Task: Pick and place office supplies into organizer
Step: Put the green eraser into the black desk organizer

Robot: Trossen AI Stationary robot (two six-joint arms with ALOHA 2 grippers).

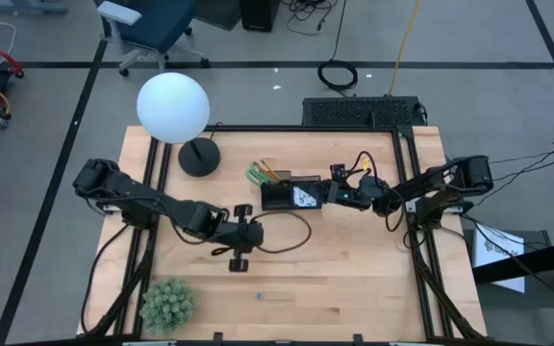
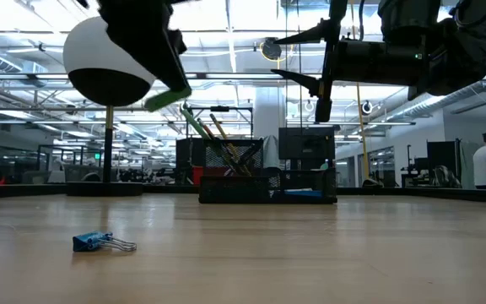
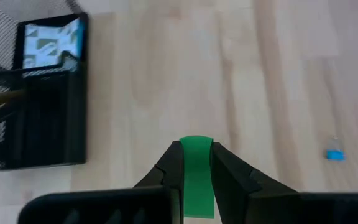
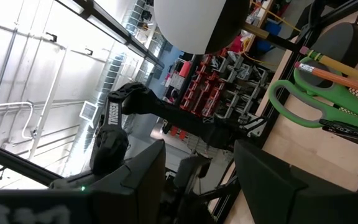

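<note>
I read this as the carry step: one small piece is lifted and has to go into the organizer.

The surface point(image 1: 354, 288) is a pale wooden top with the white globe lamp point(image 1: 172, 107) at its far left and the fuzzy plant ball point(image 1: 167, 304) at the near left corner. The organizer point(image 1: 293, 195) sits just right of centre toward the far side, a black mesh tray; scissors point(image 4: 319, 99) with green handles and two pencils point(image 4: 337, 68) already lean out of its left end, and the blue note pad point(image 3: 47, 42) lies in one compartment.

My left gripper point(image 3: 197, 163) hangs over the middle of the surface, near and to the left of the organizer, its fingers pinching the green eraser point(image 3: 197, 177), which stands up between them clear of the wood. My right gripper point(image 1: 338, 191) hovers at the organizer's right end with its fingers spread and nothing between them.

A tiny blue piece point(image 2: 101, 242), which looks like a binder clip, lies on the wood near the front edge, well apart from everything else.

Next I judge the left arm must travel far and right until the eraser is above a free compartment, lower, then let go. The right arm is crowding that end, so I would watch for a clash. The blue piece would come after.
</note>
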